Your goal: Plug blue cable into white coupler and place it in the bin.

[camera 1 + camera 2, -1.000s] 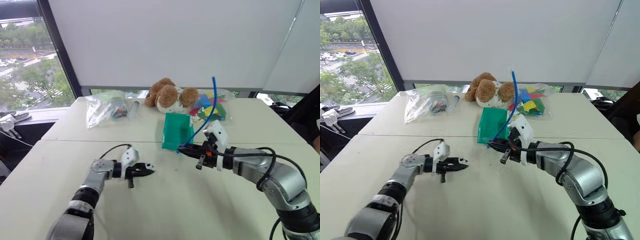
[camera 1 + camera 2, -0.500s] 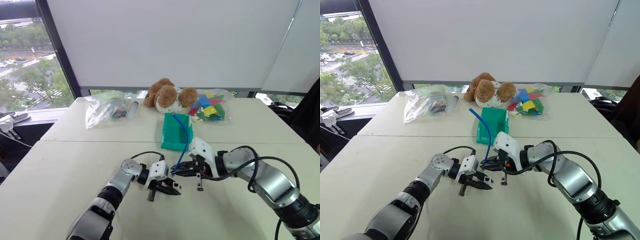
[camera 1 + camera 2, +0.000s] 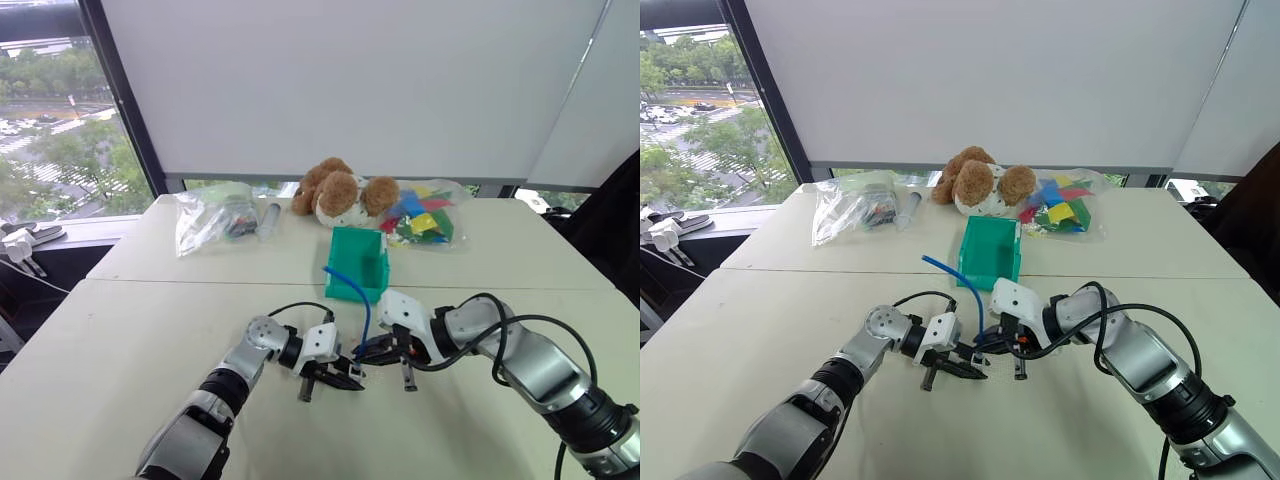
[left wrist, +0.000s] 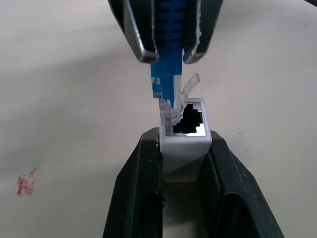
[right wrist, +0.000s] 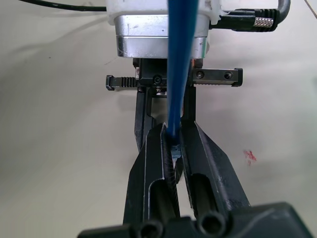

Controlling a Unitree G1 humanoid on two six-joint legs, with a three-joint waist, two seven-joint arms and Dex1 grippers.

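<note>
Pale and cream-coloured, the worktop [image 3: 140, 330] runs back to a window with a white blind, and along its far edge lie a clear bag [image 3: 212, 212], a brown plush toy [image 3: 335, 190] and a bag of coloured blocks [image 3: 420, 215]. Just in front of the toy stands the bin [image 3: 358, 262], teal and empty-looking. Nearer, the two arms meet tip to tip above the bare surface. The left gripper [image 4: 182, 153] is clenched on the white coupler [image 4: 184, 136], its dark socket facing the other arm. The right gripper [image 5: 172, 148] is pinched tight on the blue cable [image 3: 352, 290], which arches up and back toward the bin. The cable's clear plug [image 4: 171, 106] touches the socket's rim at one side, tilted and not seated.
</note>
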